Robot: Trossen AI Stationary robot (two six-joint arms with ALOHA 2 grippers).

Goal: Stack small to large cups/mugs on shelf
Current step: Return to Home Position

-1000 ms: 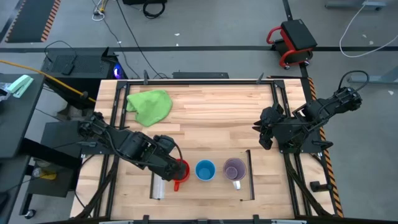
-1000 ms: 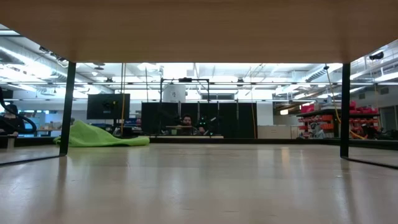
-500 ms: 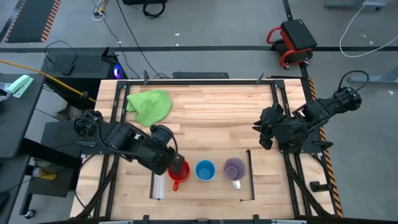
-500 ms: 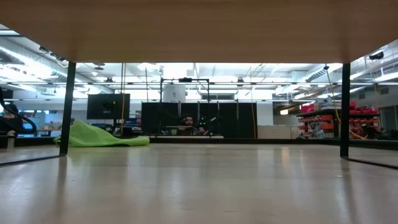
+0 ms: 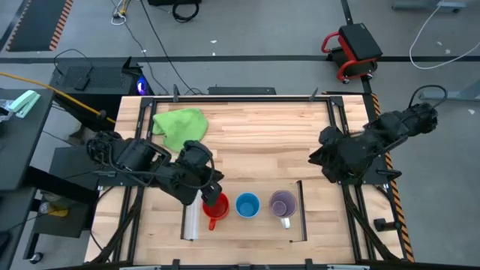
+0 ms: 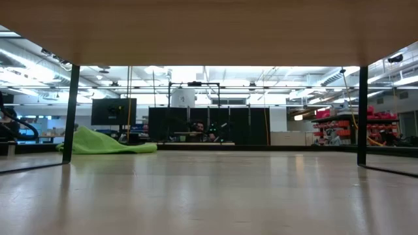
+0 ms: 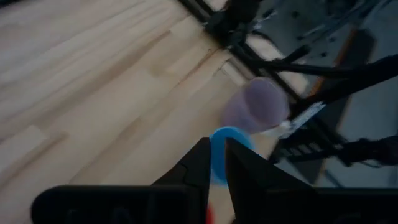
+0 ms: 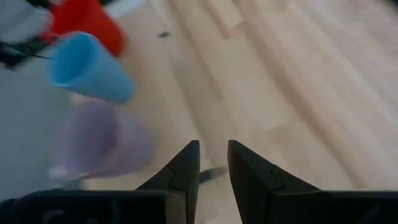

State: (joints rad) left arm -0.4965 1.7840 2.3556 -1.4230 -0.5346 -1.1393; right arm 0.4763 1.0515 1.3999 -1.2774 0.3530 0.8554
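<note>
Standing in one row on the shelf (image 5: 247, 229), at the near side of the worktop (image 5: 262, 142), are the red mug (image 5: 217, 208), the light-blue cup (image 5: 247, 205) and the purple mug (image 5: 283, 202). They run in that order from the clear strip (image 5: 193, 225) toward the dark bar (image 5: 302, 214), just beside one another and not touching.

In the high view the red mug's far rim is partly covered by the left hand (image 5: 211, 192); whether the two touch cannot be told. In the left wrist view its fingers (image 7: 199, 168) are drawn almost together, with a thin slit between them and nothing held. The cups beyond are blurred there, and only a sliver of red is seen.

The right hand (image 5: 318, 157) hangs over the worktop's right side, well apart from the shelf. Its fingers (image 8: 183, 165) are parted by a small gap and are empty.

The top of the low view is cut off by a wooden band (image 6: 209, 29) and the cups are hidden from it; only the green cloth (image 6: 108, 142) can be made out.

Compared with one second earlier, the left hand has been drawn back from over the red mug, the right arm has been turned slightly, and the three vessels are unmoved.
</note>
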